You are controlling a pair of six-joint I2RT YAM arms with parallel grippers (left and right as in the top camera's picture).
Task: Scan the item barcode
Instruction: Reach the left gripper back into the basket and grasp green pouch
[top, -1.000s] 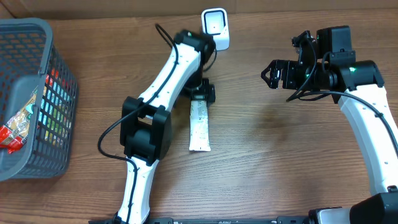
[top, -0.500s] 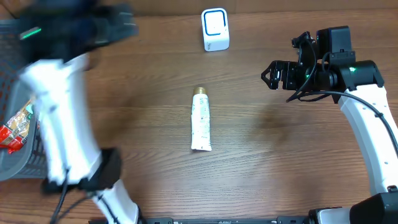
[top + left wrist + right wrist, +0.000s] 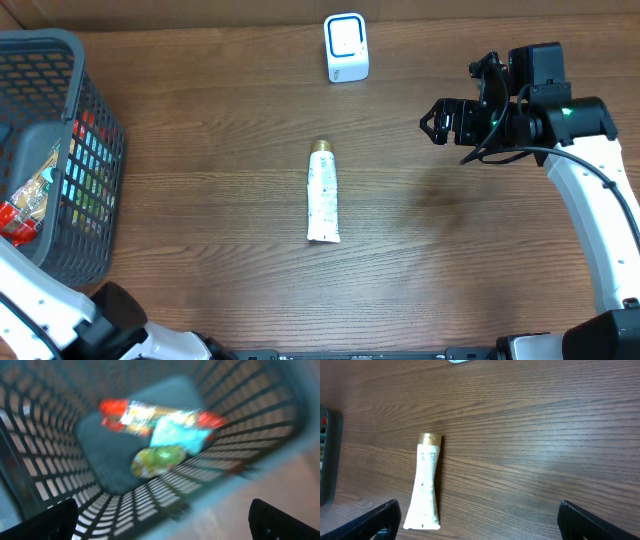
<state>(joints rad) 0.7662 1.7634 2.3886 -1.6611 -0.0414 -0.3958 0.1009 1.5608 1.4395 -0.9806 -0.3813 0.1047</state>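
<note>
The tube (image 3: 322, 192), white with a gold cap, is lying flat around the middle of the desk (image 3: 200, 150). Its cap is pointing toward the far edge and its crimped end toward the near edge. Nothing is touching it. The right wrist view is showing the same tube (image 3: 426, 487) lying alone on the wood grain, printed side up, though the print is too small to read.

Well beyond the cap, the white scanner (image 3: 346, 47) is standing upright at the middle of the far edge, apart from the tube.

The right end effector (image 3: 428, 122) is hanging over the right part of the desk, toward the far edge, well apart from the tube and pointing toward the desk's middle. Its fingers are standing spread, and the right wrist view is showing the right end effector (image 3: 480, 522) with both tips wide apart and nothing between them.

The dark mesh basket (image 3: 60, 45) is sitting at the left edge. The left end effector (image 3: 162, 522) is hovering above it, its fingers spread wide and gripping nothing. Its camera is looking down into the basket (image 3: 45, 480), where a red packet (image 3: 150, 412), a light blue packet (image 3: 177, 435) and a green packet (image 3: 157, 457) are lying together on the bottom, all blurred. Part of the left arm (image 3: 40, 310) is showing at the near left corner.
</note>
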